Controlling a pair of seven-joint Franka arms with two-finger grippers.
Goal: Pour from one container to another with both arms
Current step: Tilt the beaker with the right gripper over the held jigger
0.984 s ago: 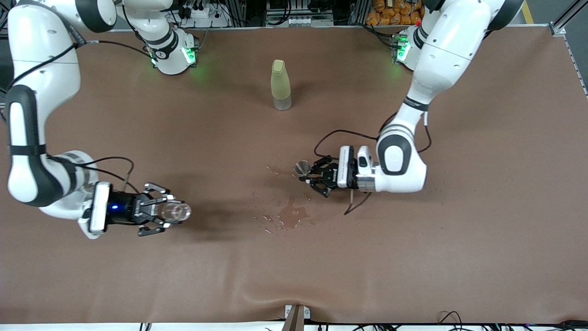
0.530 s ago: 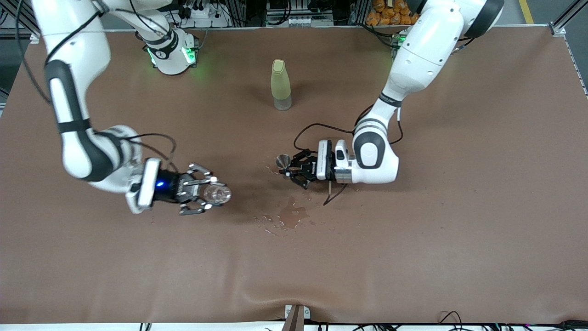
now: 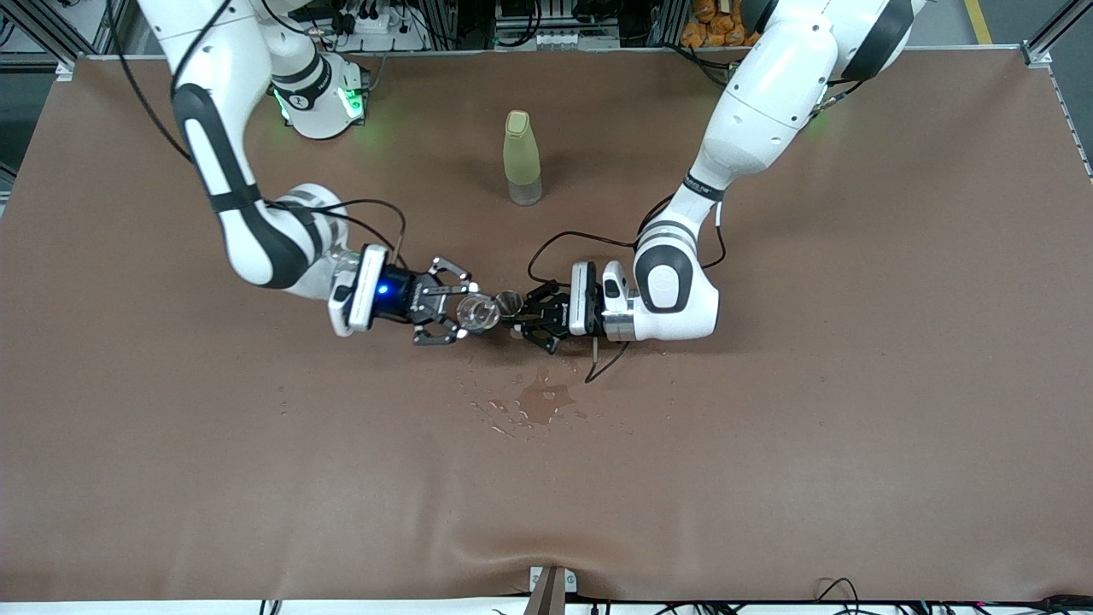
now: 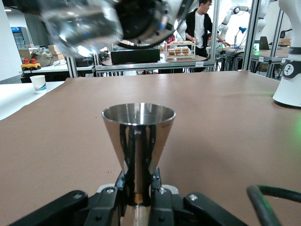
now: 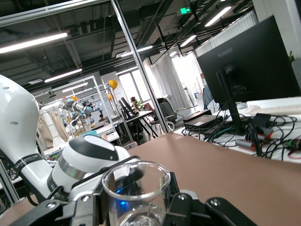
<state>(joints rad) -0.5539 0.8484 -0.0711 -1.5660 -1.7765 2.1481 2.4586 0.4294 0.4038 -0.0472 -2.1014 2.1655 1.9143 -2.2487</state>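
Glass meets steel over the middle of the brown tabletop (image 3: 768, 470): the right end effector (image 3: 461, 314) pinches the cup (image 3: 476, 313) between its fingers, and the left end effector (image 3: 523, 323) is pressed onto the narrow waist of the jigger (image 3: 510, 302). In the front view the two rims sit just beside each other, above a patch of tabletop a little farther from the camera than the dark wet spill (image 3: 540, 399).

Both vessels are carried off the tabletop, which lets the cup be tipped over the jigger without either arm having to reach far. The left wrist view shows the jigger (image 4: 138, 141) upright, mouth open to the top, with the cup (image 4: 82, 23) high above and ahead of it; that looks like the setup for a pour, and judging by the slight lean of the cup (image 5: 136, 193) in the right wrist view, tipping has just begun.

Whether the cup holds liquid is hard to make out; only a faint glint shows near its base. The jigger's shiny inner wall shows in the left wrist view. A pale green bottle (image 3: 521, 156) stands apart, toward the bases.
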